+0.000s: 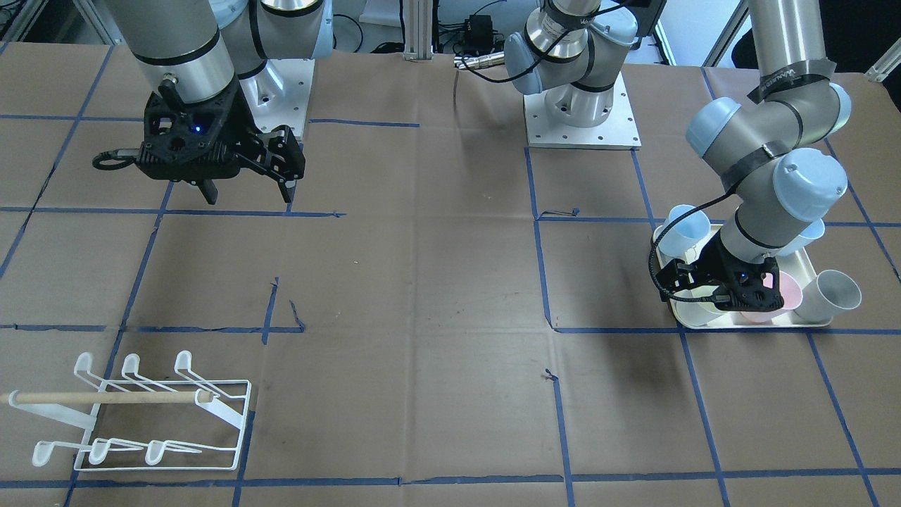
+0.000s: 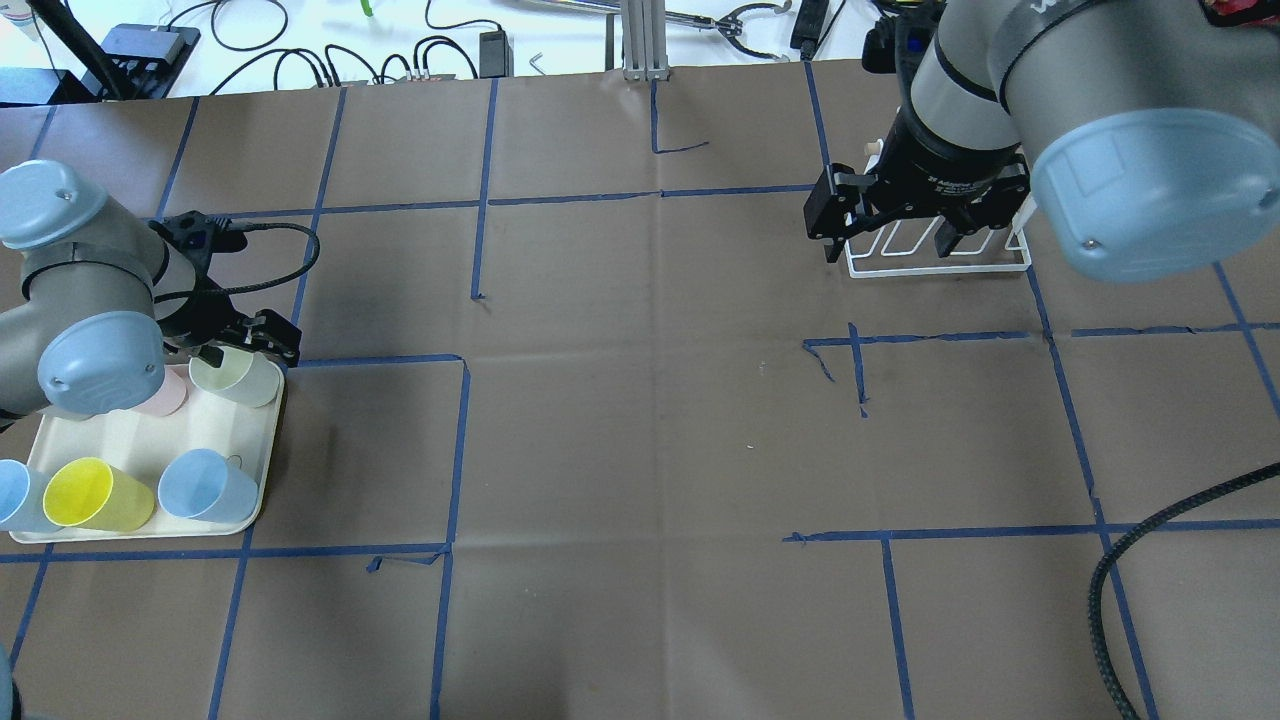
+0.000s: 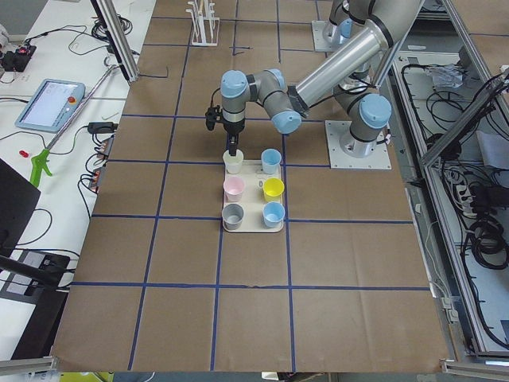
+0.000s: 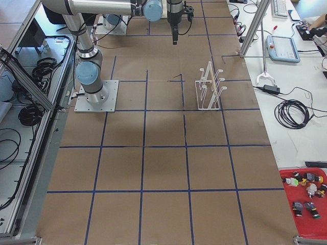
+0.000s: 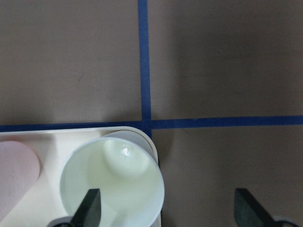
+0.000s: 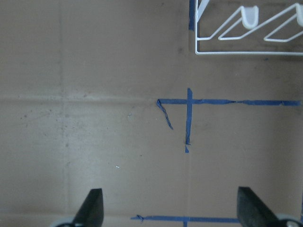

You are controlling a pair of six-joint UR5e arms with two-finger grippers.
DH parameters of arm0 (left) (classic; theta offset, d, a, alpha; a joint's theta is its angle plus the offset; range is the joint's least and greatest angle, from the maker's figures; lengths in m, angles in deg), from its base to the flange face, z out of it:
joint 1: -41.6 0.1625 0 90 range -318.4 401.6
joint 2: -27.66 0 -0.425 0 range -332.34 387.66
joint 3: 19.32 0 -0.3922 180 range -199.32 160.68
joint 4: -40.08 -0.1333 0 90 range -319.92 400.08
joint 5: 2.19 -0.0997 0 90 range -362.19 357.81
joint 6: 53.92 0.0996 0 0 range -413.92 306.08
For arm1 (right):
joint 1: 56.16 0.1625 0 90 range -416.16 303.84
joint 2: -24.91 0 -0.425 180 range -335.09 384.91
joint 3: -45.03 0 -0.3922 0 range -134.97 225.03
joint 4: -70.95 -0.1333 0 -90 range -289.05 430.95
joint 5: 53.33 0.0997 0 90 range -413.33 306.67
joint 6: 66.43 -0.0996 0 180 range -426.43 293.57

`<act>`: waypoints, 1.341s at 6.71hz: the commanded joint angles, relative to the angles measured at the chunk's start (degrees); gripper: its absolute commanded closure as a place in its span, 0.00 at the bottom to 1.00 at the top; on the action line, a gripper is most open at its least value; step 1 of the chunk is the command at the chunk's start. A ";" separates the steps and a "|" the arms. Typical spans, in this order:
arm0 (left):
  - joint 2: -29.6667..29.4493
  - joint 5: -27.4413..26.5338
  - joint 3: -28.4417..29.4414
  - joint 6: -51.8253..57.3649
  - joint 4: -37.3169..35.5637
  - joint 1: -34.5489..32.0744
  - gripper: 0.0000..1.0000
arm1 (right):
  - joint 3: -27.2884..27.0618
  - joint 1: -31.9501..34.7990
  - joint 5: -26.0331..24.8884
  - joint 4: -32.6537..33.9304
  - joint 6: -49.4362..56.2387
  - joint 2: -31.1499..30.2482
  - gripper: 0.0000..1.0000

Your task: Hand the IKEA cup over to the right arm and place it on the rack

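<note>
A pale greenish-white IKEA cup (image 5: 113, 184) stands upright on the far corner of the cream tray (image 2: 120, 440). My left gripper (image 5: 169, 203) is open and low over it. One finger (image 5: 91, 204) is above the cup's mouth and the other is outside its wall, over the table. In the overhead view the same cup (image 2: 235, 378) sits just under that gripper (image 2: 240, 345). My right gripper (image 1: 249, 196) hangs open and empty well above the table. The white wire rack (image 1: 141, 415) with its wooden dowel stands on the table, and the right gripper (image 2: 890, 240) partly covers the rack (image 2: 940, 262) from overhead.
The tray also holds a yellow cup (image 2: 95, 495), two blue cups (image 2: 205, 487), a pink cup (image 2: 160, 395) and a grey cup (image 3: 232, 213). Blue tape lines (image 2: 460, 450) grid the brown paper. A ribbed black hose (image 2: 1150, 560) crosses the near right corner.
</note>
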State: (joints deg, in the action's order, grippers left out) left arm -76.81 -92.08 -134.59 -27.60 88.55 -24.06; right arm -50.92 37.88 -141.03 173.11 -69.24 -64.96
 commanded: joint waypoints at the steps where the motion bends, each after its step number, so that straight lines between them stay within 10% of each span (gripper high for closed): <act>1: -1.18 -0.64 -0.12 -0.04 -0.75 0.01 0.01 | -0.21 0.00 4.87 10.90 -0.44 2.31 0.00; 4: 0.92 -0.73 0.14 0.05 0.48 0.01 0.06 | -2.12 0.00 14.61 25.66 -0.80 4.26 0.00; 9: 0.84 -0.64 0.58 0.58 1.54 0.27 1.00 | -18.38 -0.17 21.05 57.93 -26.67 2.24 0.00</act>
State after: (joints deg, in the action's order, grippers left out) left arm -75.96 -92.79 -134.07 -27.06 90.01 -23.83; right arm -66.62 37.77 -122.69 224.61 -89.13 -62.45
